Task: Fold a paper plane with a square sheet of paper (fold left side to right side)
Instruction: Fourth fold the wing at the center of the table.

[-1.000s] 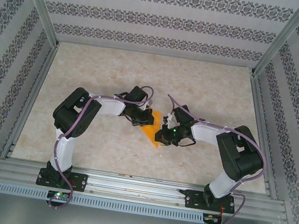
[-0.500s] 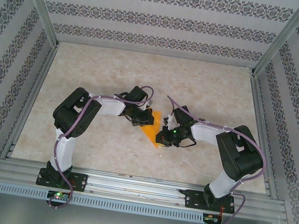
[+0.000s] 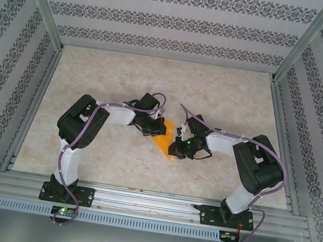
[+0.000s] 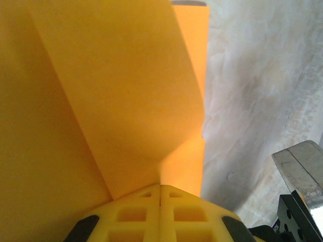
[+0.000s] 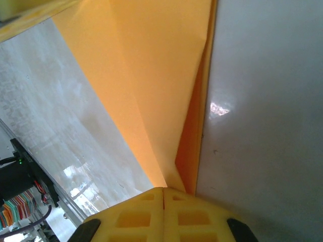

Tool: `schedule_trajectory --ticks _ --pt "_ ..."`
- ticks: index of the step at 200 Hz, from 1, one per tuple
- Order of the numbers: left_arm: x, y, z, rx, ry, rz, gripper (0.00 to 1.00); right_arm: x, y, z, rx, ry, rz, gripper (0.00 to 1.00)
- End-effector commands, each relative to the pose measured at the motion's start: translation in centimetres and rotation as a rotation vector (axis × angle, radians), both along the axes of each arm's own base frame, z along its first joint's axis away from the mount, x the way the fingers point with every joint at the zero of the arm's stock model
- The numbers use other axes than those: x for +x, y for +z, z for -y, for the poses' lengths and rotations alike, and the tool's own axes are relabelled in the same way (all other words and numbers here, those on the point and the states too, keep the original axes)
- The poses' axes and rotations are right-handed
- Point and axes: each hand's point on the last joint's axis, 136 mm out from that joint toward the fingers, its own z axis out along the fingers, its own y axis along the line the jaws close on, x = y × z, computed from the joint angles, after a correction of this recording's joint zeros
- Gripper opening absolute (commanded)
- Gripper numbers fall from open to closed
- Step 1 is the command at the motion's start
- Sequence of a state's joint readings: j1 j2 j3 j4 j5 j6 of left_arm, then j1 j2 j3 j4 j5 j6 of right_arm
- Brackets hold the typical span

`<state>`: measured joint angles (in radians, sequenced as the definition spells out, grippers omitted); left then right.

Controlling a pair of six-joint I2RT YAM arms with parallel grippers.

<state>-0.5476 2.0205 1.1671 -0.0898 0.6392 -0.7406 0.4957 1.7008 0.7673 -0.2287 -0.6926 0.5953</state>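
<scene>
The square sheet of paper is bright orange and folded down to a small angular shape on the table, between the two arms. My left gripper stands at its left edge and my right gripper at its right edge. In the left wrist view the yellow fingertips meet with no gap, and the paper's raised folds run straight into the left gripper's seam. In the right wrist view the right gripper is likewise shut, with a pointed corner of the paper ending between its tips.
The marbled table stretches away behind and to both sides of the arms. Metal frame rails edge it, and patterned walls close it in. A grey block of the other arm shows low on the right of the left wrist view.
</scene>
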Motion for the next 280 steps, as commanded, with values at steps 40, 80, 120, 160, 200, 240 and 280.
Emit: schedule_trajectory --ticks 40,80,120,160,200,240,280 --pt "-1.4 -3.7 -2.9 0.145 0.036 -0.067 0.00 -1.6 -1.6 0.9 -0.068 0.024 -0.048 0.00" --pt "-1.3 -3.7 -2.9 0.148 0.038 -0.066 0.00 -2.0 -2.0 1.4 -0.095 0.033 -0.061 0.00" --pt "-1.3 -3.8 -3.0 0.151 0.040 -0.064 0.00 -2.6 -2.2 1.6 -0.105 0.046 -0.075 0.00" --pt "-1.2 -3.8 -3.1 0.151 0.044 -0.067 0.00 -3.3 -2.3 1.7 -0.105 0.059 -0.095 0.00" --pt "-1.1 -3.8 -3.2 0.153 0.045 -0.066 0.00 -4.0 -2.3 1.9 -0.107 0.069 -0.108 0.00" --pt "-1.1 -3.9 -3.3 0.154 0.047 -0.067 0.00 -4.5 -2.2 2.2 -0.118 0.070 -0.112 0.00" --pt "-1.2 -3.9 -3.3 0.155 0.046 -0.068 0.00 -4.9 -2.1 2.5 -0.127 0.072 -0.114 0.00"
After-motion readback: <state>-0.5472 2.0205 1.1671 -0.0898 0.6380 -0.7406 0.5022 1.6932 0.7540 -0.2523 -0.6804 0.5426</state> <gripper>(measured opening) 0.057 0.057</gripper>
